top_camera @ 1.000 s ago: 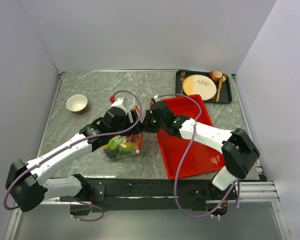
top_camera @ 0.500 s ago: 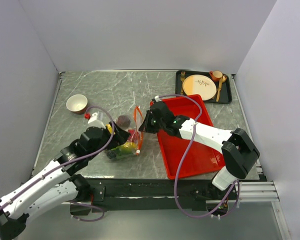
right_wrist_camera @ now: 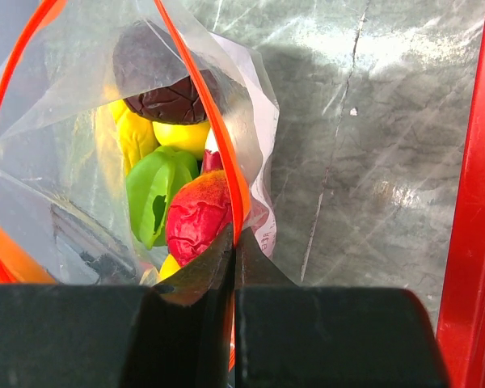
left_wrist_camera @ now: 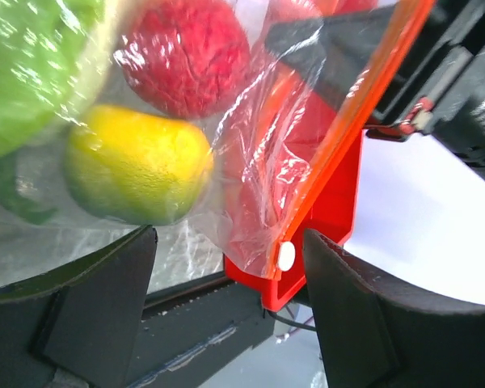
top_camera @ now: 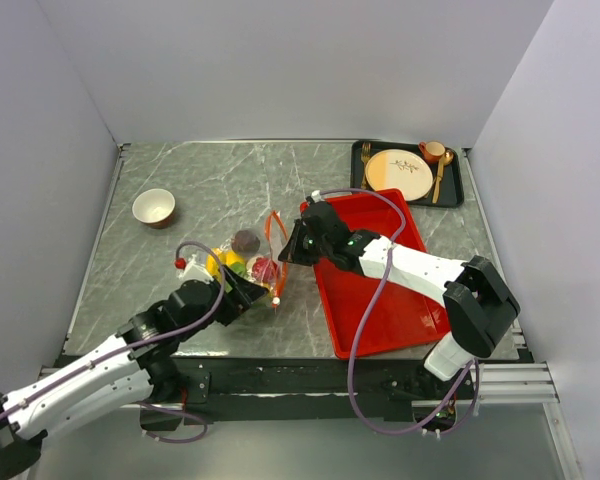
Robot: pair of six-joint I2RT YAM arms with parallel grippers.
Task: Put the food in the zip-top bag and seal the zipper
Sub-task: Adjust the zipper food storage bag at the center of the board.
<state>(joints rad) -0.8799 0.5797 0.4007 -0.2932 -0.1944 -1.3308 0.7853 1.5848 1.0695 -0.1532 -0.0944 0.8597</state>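
Note:
The zip-top bag (top_camera: 242, 268) lies on the marble table left of the red tray, bulging with food. Inside it I see a round dark purple fruit (right_wrist_camera: 166, 81), a yellow piece (left_wrist_camera: 137, 166), a green piece (right_wrist_camera: 158, 194) and a red piece (right_wrist_camera: 198, 218). The orange-red zipper (right_wrist_camera: 202, 105) gapes in a loop. My right gripper (right_wrist_camera: 235, 236) is shut on that strip at the bag's mouth (top_camera: 280, 245). My left gripper (left_wrist_camera: 230, 242) stands open at the bag's near end (top_camera: 242, 290), with the white slider (left_wrist_camera: 285, 256) between its fingers, close to the right finger (left_wrist_camera: 364, 323).
The red tray (top_camera: 380, 290) lies right of the bag, under the right arm. A white bowl (top_camera: 154, 208) stands at the back left. A black tray (top_camera: 458, 190) at the back right carries a cream plate, gold cutlery and a cup (top_camera: 432, 150).
My left arm has drawn back from over the bag toward the near left, uncovering the food. The right gripper has kept its hold on the zipper strip.

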